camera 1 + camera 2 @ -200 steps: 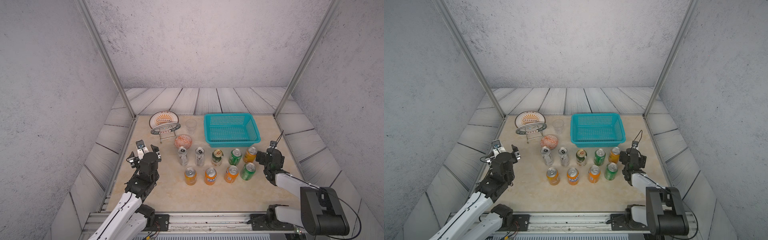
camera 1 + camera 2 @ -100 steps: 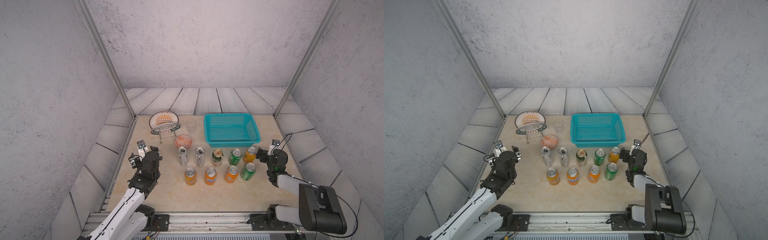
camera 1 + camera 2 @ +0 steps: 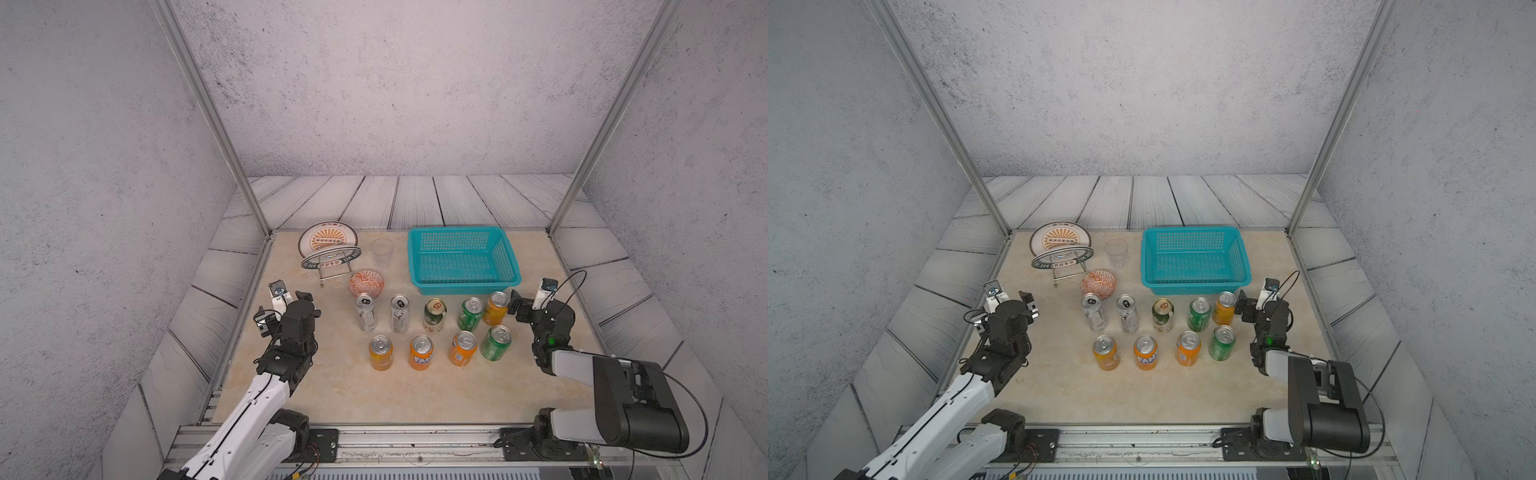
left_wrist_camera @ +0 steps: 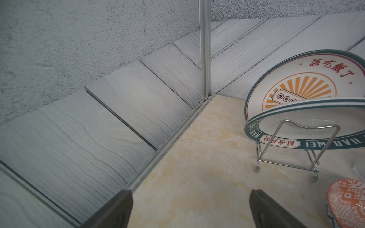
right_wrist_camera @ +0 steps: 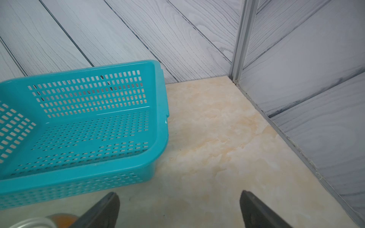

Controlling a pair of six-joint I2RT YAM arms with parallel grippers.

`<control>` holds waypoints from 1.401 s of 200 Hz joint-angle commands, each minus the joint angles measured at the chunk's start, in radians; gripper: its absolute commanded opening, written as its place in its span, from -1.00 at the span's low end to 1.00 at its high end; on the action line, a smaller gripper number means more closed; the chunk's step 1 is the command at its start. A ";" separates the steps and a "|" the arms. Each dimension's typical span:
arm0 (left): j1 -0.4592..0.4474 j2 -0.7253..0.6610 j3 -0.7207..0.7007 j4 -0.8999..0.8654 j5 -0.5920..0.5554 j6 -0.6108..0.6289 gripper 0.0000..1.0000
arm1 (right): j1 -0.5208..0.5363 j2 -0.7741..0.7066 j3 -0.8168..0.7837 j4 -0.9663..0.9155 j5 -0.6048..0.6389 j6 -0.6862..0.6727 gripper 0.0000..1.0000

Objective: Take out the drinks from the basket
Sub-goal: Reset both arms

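We see nine small silver-topped drink cans (image 3: 422, 352) standing upright in two rows on the beige marble tabletop (image 3: 374, 399). All are outside the shallow teal perforated plastic basket (image 3: 465, 286), just before its near rim. Our left gripper (image 4: 189, 201) is spread wide, holding nothing, close to the aluminium left edge rail (image 4: 166, 145) and near the teal-rimmed white plates (image 4: 316, 120). Our right gripper (image 5: 179, 197) is likewise spread, just off the basket's near right corner, the rear row's end orange can (image 3: 495, 308) just beside it. Bare marble separates it from the right edge rail (image 5: 296, 145).
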 commanded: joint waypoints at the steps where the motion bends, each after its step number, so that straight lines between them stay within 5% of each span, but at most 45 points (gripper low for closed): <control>1: 0.025 0.017 -0.015 0.036 0.001 -0.014 0.97 | 0.001 0.083 -0.016 0.117 -0.023 0.000 0.99; 27: 0.048 0.044 -0.019 0.050 0.010 -0.016 0.97 | -0.003 0.204 -0.050 0.345 -0.024 0.019 0.99; 121: 0.154 0.189 -0.067 0.177 0.091 0.007 0.97 | -0.006 0.175 0.040 0.131 -0.055 -0.007 0.99; 177: 0.178 0.350 -0.108 0.398 0.177 0.058 0.97 | 0.000 0.179 0.057 0.104 -0.054 -0.013 0.99; 262: 0.210 0.657 -0.059 0.753 0.421 0.192 0.97 | 0.008 0.178 0.073 0.072 -0.037 -0.022 0.99; 280: 0.223 0.677 -0.011 0.657 0.481 0.193 0.97 | 0.012 0.178 0.076 0.067 -0.033 -0.023 0.99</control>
